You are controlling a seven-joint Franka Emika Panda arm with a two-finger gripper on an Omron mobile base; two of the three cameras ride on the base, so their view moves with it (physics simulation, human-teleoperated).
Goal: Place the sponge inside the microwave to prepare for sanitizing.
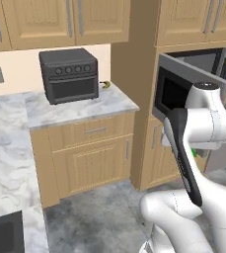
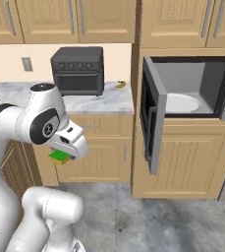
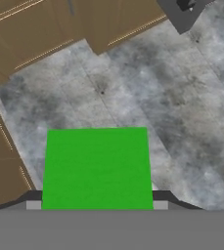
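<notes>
The green sponge (image 3: 97, 167) sat tight between the two fingers of the gripper (image 3: 97, 204), which were closed on it. It hung in the air over the grey floor (image 3: 182, 122), near the wooden cabinets (image 2: 99, 152). The microwave (image 2: 192, 88) was off to the right, its door (image 2: 151, 118) swung wide open. A white plate (image 2: 182, 103) lay inside. A black toaster oven (image 2: 78, 70) stood on the counter (image 2: 104, 102), with a banana (image 2: 120, 84) beside it.

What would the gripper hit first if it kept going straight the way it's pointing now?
Probably the grey floor: the gripper, shut on the sponge, points down at it, not toward the microwave. Depth is unclear.
</notes>
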